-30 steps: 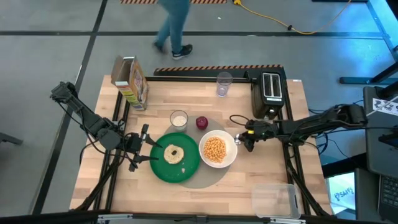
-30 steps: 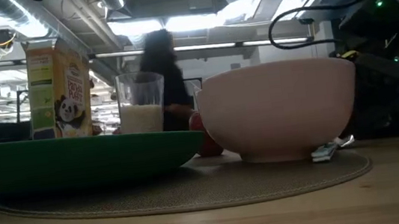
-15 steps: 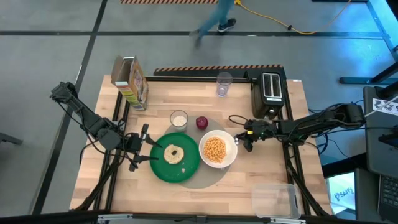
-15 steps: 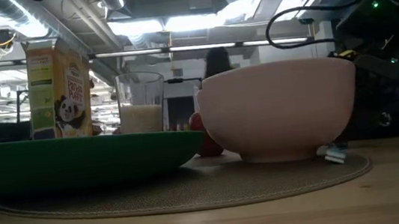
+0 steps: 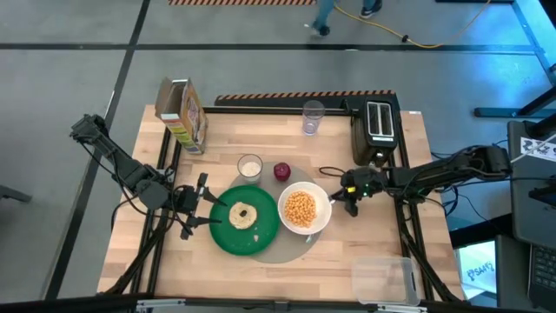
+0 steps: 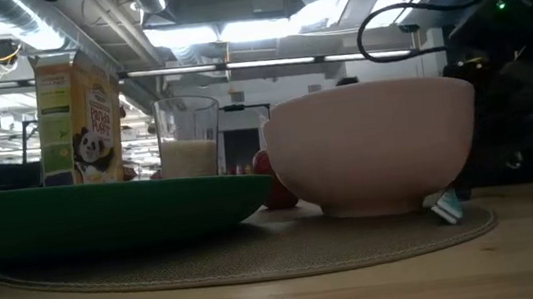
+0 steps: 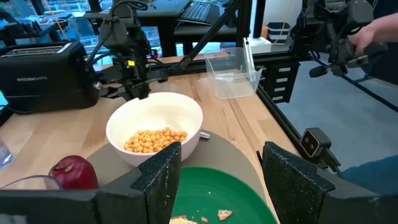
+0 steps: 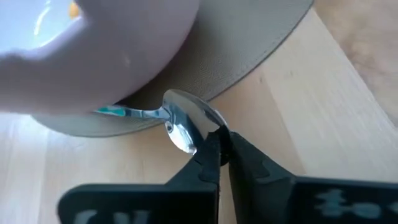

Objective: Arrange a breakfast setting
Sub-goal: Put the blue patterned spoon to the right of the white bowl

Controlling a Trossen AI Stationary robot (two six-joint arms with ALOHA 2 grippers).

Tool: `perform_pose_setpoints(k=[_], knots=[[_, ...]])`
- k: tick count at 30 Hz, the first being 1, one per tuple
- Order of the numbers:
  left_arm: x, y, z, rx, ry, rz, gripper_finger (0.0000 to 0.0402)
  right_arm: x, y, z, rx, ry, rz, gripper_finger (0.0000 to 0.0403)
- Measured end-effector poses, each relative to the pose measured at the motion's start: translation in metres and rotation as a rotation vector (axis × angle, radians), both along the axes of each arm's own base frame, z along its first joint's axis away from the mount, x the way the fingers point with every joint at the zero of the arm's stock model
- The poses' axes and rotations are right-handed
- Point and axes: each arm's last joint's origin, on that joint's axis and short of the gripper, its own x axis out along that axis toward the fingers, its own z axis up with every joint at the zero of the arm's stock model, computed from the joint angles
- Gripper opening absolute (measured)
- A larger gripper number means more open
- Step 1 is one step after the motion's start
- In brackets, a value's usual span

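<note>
Wooden table (image 5: 382,239), mat (image 5: 287,252) near the middle. Right gripper (image 8: 219,151) clamped shut on the bowl end of the spoon (image 8: 185,124), at the mat's right edge, just beside the bowl (image 5: 303,209). Left gripper (image 5: 196,211) hovers with fingers apart above the left rim of the plate (image 5: 228,239), which holds the bagel (image 5: 241,215). Apple (image 5: 281,170) and milk glass (image 5: 250,166) stand on the far side.

You're in a robotics lab or workshop, not a kitchen: the wooden table (image 5: 382,252) sits on a grey concrete floor (image 5: 69,35) with a yellow cable (image 5: 382,26) trailing at the far side, bare ceiling ducts (image 6: 102,27) overhead, and laptops (image 7: 205,9) on benches behind.
</note>
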Motion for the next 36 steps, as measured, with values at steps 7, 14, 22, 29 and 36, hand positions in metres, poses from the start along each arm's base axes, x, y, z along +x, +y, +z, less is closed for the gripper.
perform_pose_setpoints(k=[7, 14, 22, 29, 36], knots=[[0.000, 0.001, 0.000, -0.001, -0.003, 0.020, 0.0211, -0.004, -0.012, 0.005, 0.030, -0.047, 0.088, 0.0000], [0.000, 0.001, 0.000, -0.002, -0.003, 0.024, 0.0211, -0.014, -0.022, 0.009, 0.086, -0.045, 0.169, 0.0001], [0.000, 0.001, 0.000, -0.001, -0.006, 0.036, 0.0211, -0.022, -0.032, 0.030, 0.080, 0.027, 0.245, 0.0001], [0.001, 0.002, 0.000, 0.001, -0.008, 0.054, 0.0211, -0.020, -0.038, 0.046, 0.064, 0.019, 0.303, 0.0001], [0.017, 0.000, -0.001, -0.024, -0.040, 0.097, 0.0211, -0.019, -0.028, 0.050, 0.060, 0.008, 0.360, 0.0001]])
